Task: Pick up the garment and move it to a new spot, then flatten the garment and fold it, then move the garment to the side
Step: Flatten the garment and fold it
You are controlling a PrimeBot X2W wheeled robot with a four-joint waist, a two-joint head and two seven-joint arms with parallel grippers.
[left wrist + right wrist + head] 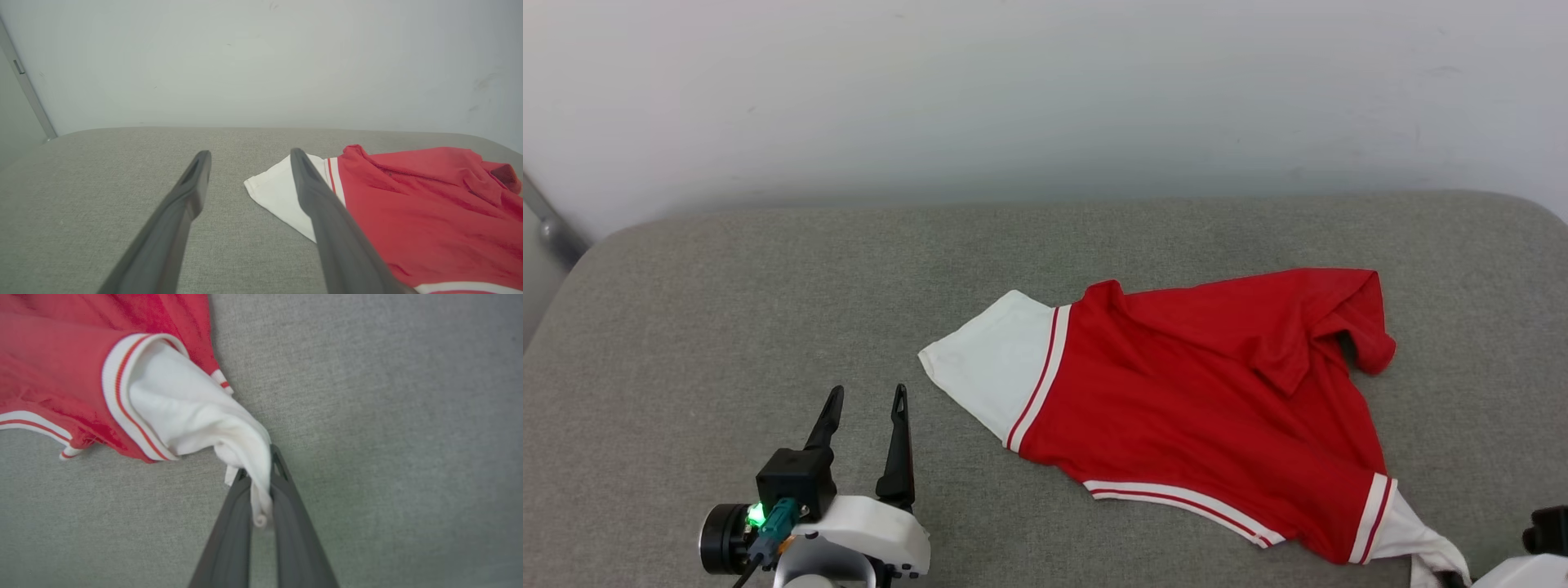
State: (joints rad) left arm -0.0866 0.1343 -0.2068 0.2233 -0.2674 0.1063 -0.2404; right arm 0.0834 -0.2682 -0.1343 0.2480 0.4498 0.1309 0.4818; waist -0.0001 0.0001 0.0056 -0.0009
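Grey upholstered surface, near edge: the left end effector hovers with its two dark fingers spread wide and nothing between them, near but apart from the far white sleeve. At the near right, the right end effector is pinched tight on the bunched tip of the near white sleeve. The red garment lies rumpled across the surface's right half, a flap folded over at its far side, below a pale wall
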